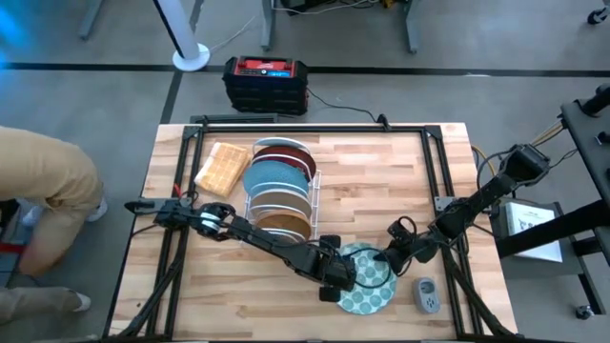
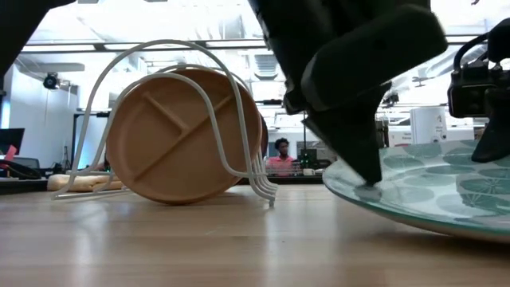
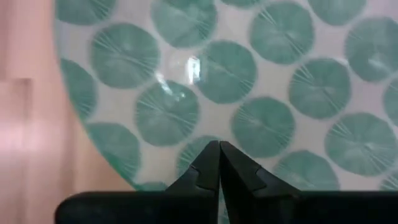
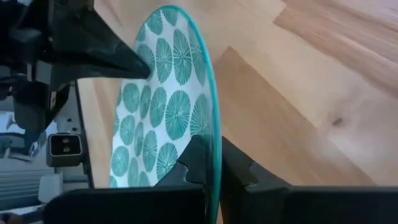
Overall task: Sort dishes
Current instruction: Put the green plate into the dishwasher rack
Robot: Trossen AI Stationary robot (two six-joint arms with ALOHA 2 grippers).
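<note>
Teal dotted plate held tilted near the counter's front edge.
Left gripper (image 1: 345, 277), jaws together, presses its tips on the teal dotted plate (image 1: 370, 291); right gripper (image 4: 211, 163) clamps the plate's rim. Other plates stand in the wire rack (image 1: 278, 191).

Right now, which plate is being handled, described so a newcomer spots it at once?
Start at the white wire rack holding plates mid-table, then look toward the near right. There the teal-dotted plate lies outside the rack, its edge clamped by the right pincer. It alone has pale ground with teal discs.
</note>
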